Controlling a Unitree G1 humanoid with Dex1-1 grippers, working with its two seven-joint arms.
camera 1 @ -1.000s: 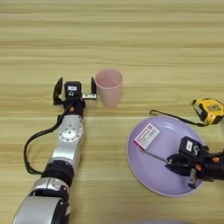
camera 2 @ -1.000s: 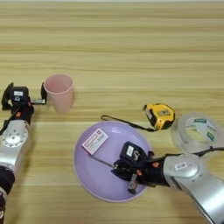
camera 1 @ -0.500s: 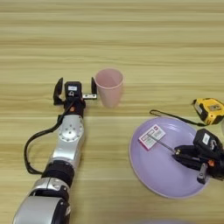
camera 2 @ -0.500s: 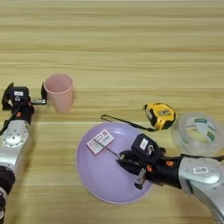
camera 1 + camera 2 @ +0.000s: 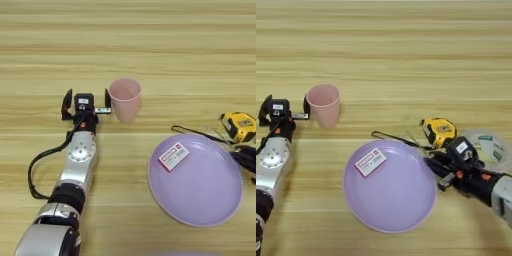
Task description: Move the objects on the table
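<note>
Our left gripper (image 5: pixel 86 104) stands wide open and empty, its right finger just beside the pink cup (image 5: pixel 125 99). We judge that cup light, stiff and easily tipped, best pinched across its wall near the rim. Our right gripper (image 5: pixel 432 165) sits at the lilac plate (image 5: pixel 391 195) rim; it is shut. Left of it, the small box (image 5: pixel 370 162) lies on the plate; the tape measure (image 5: pixel 439 131) lies just beyond.

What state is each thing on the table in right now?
Cup: upright, empty as far as visible, beside the left gripper.
Plate: flat, holding only the box.
Box: lying flat on the plate.
Tape measure: on the table, strap trailing left.
Tape roll: lying flat.
Left gripper: open.
Right gripper: at the plate's right rim.
</note>
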